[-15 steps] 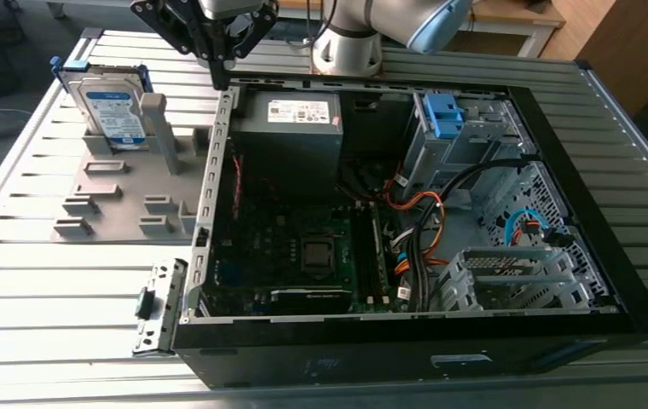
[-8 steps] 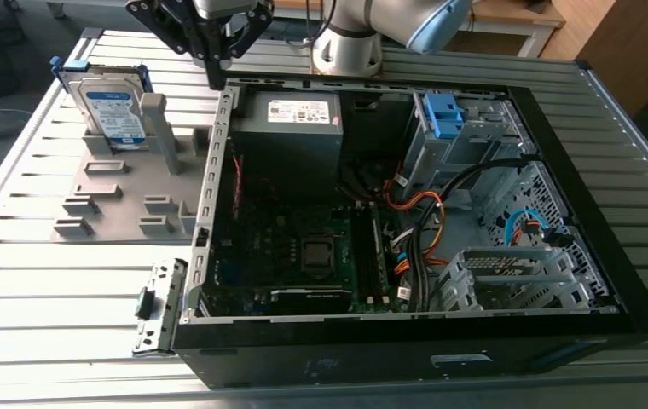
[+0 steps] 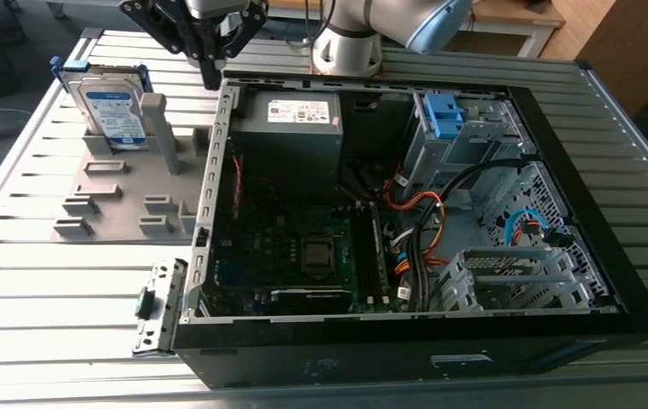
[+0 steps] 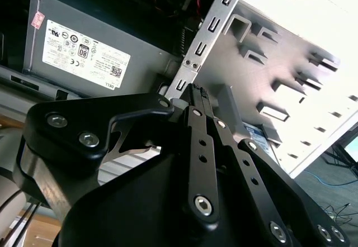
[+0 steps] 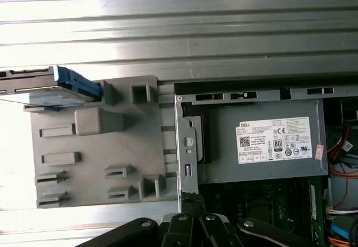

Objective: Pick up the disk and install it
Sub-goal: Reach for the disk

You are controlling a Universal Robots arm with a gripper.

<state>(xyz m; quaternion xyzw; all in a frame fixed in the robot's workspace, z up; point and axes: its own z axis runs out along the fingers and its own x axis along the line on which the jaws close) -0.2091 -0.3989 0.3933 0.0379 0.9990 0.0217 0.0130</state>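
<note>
Reach is the question, so I take the exterior view first. My gripper (image 3: 208, 77) hangs at the far edge of the open computer case (image 3: 224, 179). Its 2 fingers are drawn together to 1 point with nothing between them.

The disk (image 3: 108, 102) stands on edge in a slot of the grey fixture plate (image 3: 119, 200), out on the table (image 3: 51, 298). It is to the exterior view's left of my gripper, near it but apart. I judge its long axis to run upward, with the broad labelled face toward the camera and a blue caddy (image 3: 96, 71) framing it. The reach therefore goes sideways, away from the case. The label is white and blue, and I leave its print unread. Inside the case a grey power-supply box (image 3: 290, 128) carries a white sticker. A bare blue bracket (image 3: 440, 112) sits further to the exterior view's right.

In the second wrist view my gripper (image 4: 194, 90) is closed and empty, its tips over the case wall. The power-supply box (image 4: 84, 51) with its printed sticker is on one side and the fixture plate (image 4: 279, 85) on the other.

In the first wrist view the disk (image 5: 45, 93) shows edge-on at the outer end of the plate (image 5: 112, 146), with the caddy (image 5: 78, 82) a blue strip. My gripper (image 5: 193, 199) sits at the case wall, and the plate lies between us.
</note>
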